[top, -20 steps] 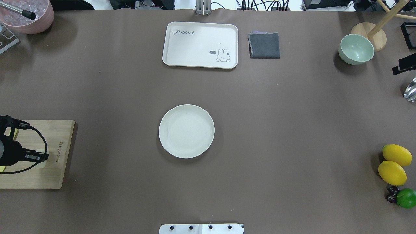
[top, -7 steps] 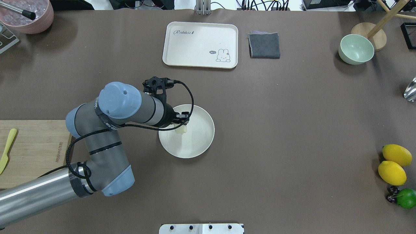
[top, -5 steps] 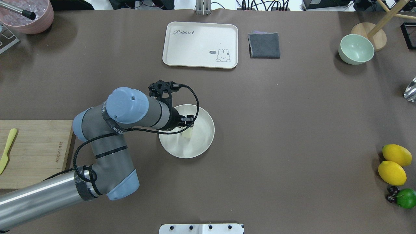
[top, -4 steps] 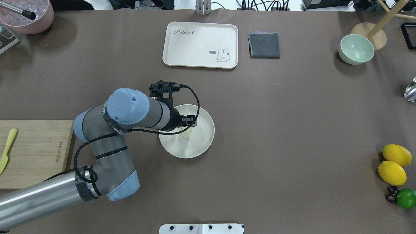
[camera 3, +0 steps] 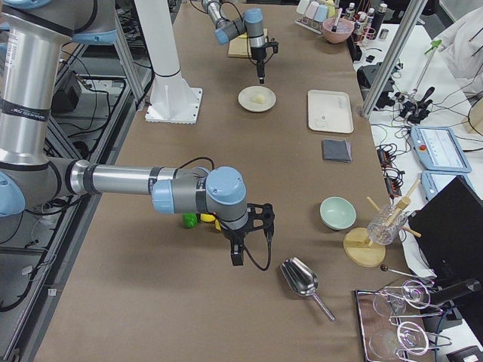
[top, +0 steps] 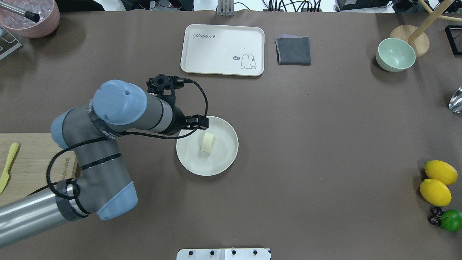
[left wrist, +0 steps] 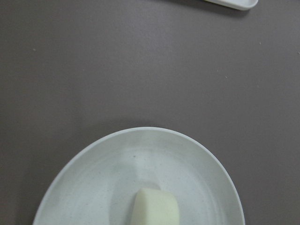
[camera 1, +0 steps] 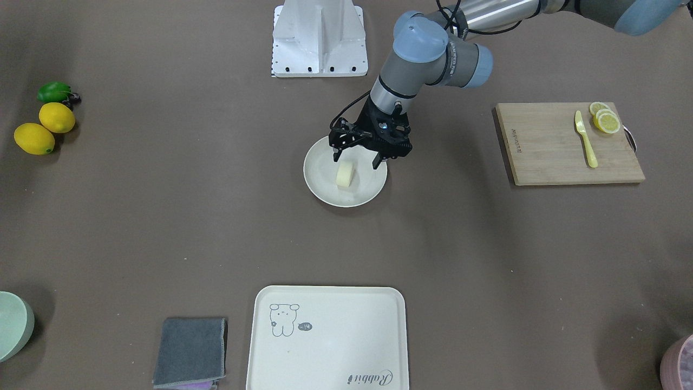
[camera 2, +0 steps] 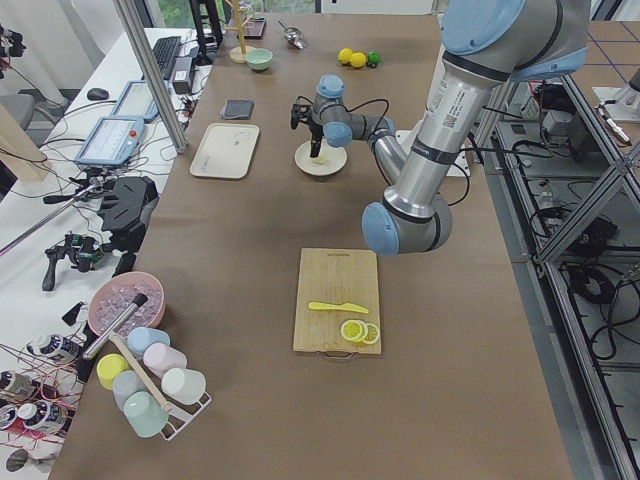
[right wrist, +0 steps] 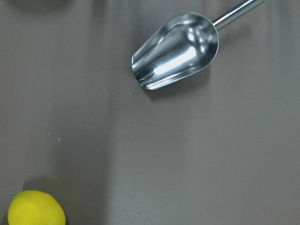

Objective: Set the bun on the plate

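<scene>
Left gripper (camera 1: 356, 157): jaws wide apart, holding nothing, raised over the plate's robot-side edge. The bun (camera 1: 345, 174) lies on its side just below and ahead of the fingertips, touching neither finger, resting near the middle of the plate (camera 1: 370, 187). The left wrist view agrees: bun on the plate, no finger in frame.

Placement looks done; the step in hand is probably the retreat. To do it well:
- Leave the jaws spread.
- Lift straight up before any sideways travel, so a finger can't clip the bun or plate rim. The bun is a cylinder on its side and would likely roll if nudged.
- Watch the cable loop at the wrist.

Right gripper (camera 3: 238, 255): well away from the plate, raised over the bench near a metal scoop (right wrist: 176, 50). Can't tell its jaw state.
</scene>
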Motion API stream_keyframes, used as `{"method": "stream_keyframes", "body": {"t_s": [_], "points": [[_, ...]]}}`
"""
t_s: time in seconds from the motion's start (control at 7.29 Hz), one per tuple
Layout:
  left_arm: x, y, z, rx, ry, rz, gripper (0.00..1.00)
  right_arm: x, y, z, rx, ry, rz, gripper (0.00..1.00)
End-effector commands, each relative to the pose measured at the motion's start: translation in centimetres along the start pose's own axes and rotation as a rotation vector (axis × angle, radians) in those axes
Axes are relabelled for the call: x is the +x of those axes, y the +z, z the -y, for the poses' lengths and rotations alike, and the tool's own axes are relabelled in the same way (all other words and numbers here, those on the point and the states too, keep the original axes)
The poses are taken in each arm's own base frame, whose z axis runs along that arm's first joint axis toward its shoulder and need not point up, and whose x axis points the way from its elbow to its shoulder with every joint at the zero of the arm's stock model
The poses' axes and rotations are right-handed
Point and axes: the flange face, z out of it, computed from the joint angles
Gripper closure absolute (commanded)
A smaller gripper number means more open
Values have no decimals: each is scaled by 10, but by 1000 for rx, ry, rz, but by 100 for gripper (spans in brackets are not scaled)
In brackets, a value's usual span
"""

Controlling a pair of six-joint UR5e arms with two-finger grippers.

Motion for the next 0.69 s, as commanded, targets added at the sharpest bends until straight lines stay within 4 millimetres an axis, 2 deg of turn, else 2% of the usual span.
{"method": "stream_keyframes", "body": {"t_s": [0.0,0.14,0.27,0.55], "points": [[-69,-80,23,-12,90,136,3,5,7,-9,-16,14,2,0],[-117,-114,51,-4,135,170,3,6,8,-9,-19,16,2,0],[-178,-145,83,-27,208,188,3,6,7,-9,-18,15,2,0],[-334,-202,139,-76,392,246,3,7,9,-9,-20,17,2,0]]}}
